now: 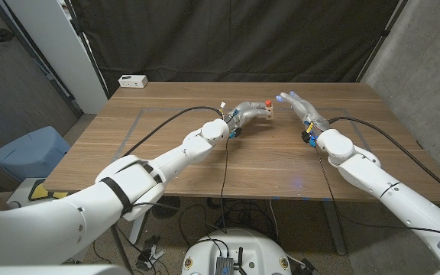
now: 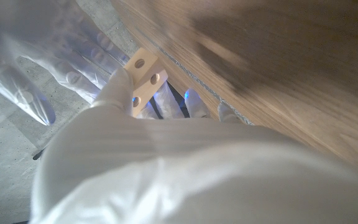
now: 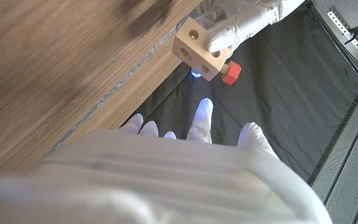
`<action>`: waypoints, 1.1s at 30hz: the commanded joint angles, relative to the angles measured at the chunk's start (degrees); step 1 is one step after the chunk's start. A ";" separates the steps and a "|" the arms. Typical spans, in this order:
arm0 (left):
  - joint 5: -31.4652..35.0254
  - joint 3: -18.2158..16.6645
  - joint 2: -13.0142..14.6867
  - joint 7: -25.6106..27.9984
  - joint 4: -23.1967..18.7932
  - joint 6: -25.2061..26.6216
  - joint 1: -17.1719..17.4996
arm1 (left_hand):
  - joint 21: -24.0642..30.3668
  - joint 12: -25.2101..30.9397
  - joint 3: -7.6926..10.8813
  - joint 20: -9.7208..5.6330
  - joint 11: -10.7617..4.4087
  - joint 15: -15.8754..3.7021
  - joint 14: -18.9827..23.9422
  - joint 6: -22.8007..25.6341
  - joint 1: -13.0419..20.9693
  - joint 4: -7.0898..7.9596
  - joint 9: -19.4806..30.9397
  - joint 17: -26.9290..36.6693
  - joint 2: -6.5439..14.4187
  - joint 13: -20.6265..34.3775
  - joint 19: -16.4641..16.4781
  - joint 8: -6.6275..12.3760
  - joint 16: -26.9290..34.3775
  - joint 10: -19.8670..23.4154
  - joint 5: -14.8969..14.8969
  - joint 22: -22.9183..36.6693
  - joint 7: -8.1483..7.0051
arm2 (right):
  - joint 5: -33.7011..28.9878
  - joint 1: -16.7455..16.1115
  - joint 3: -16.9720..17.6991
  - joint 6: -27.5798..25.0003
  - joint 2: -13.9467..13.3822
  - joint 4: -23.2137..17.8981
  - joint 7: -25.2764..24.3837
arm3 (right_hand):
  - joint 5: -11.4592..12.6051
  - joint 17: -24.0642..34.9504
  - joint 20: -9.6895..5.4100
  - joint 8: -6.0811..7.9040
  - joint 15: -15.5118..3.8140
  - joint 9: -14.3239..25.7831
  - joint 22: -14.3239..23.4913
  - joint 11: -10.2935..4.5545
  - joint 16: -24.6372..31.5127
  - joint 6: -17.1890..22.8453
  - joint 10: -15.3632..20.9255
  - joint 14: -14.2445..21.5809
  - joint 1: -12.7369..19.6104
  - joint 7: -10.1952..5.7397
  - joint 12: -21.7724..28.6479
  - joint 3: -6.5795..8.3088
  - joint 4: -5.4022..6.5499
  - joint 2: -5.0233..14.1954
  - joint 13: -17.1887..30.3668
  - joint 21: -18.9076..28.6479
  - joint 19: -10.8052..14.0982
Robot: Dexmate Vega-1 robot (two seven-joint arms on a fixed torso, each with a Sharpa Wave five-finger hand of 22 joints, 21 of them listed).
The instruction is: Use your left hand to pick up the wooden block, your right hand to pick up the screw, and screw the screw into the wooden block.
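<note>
Two hands met above wooden table (image 1: 205, 164), toward its far edge. Head view: left hand (image 1: 244, 113) held wooden block (image 1: 268, 112) aloft, red screw (image 1: 268, 101) on block's top; right hand (image 1: 298, 103) just beside block, fingers apart, holding nothing.

Left wrist view: block (image 2: 144, 73) pinched in left hand (image 2: 114, 93), three holes visible.

Right wrist view: screw (image 3: 230, 73) jutted sideways from block (image 3: 199, 48), axis across block; right hand's fingertips (image 3: 202, 112) spread, near block, not touching.
</note>
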 commanded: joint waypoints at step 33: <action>0.08 -0.02 0.38 0.17 -1.15 1.34 0.58 | 0.30 -0.30 0.29 0.12 0.10 -2.60 0.51 3.92 0.06 0.12 0.35 0.08 0.04 0.44 0.22 0.34 0.16 0.89 0.31 0.26 0.11 | -0.37 2.54 -3.13 0.34 1.34 2.09 2.99 | -0.17 0.27 -0.04 -0.62 -0.27 0.14 0.04 -0.17 -0.15 0.05 -4.64 -10.11 -1.43 -0.43 -0.02 -0.20 0.22 0.60 0.13 0.02 -1.10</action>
